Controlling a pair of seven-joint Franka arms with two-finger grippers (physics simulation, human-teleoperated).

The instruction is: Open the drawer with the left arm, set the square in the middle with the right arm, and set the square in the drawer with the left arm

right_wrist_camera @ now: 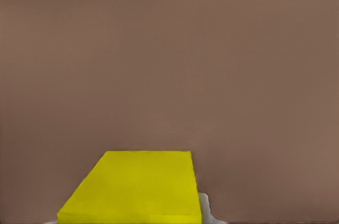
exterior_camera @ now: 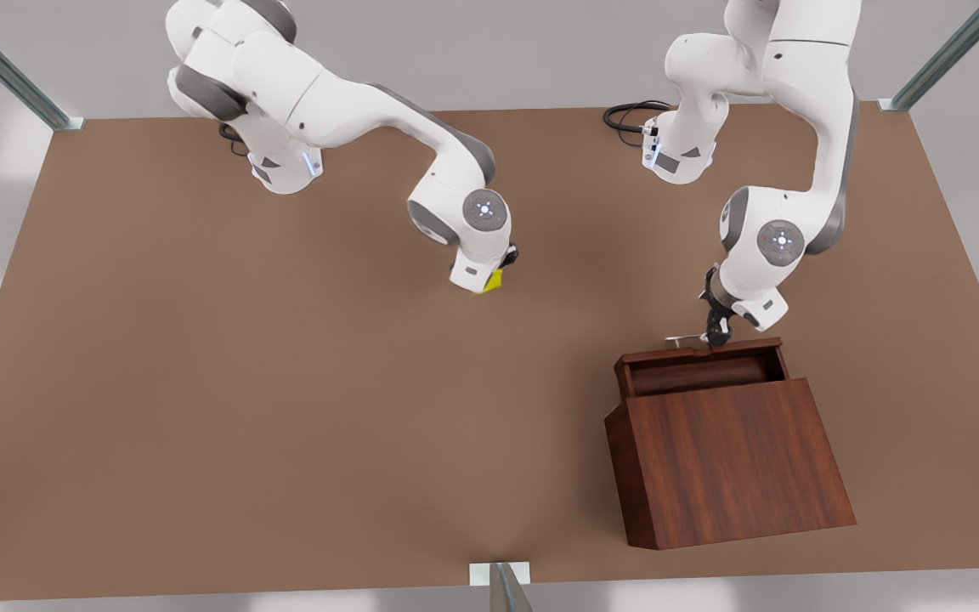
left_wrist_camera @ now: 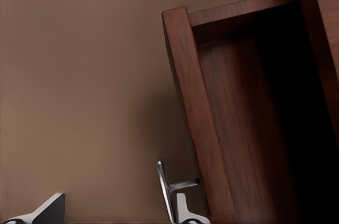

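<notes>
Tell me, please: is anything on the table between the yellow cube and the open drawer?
Nothing visible. Bare table lies between the yellow cube, at the right claw, and the open drawer, where the left claw is at the handle.

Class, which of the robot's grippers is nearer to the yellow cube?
The right gripper: it is right at the yellow cube, mid-table. The left gripper is far off, at the drawer's silver handle.

Grained reddish wood drawer [exterior_camera: 702,367] – shiny metal handle [left_wrist_camera: 165,187] – on matte brown tabletop [exterior_camera: 285,382].
</notes>
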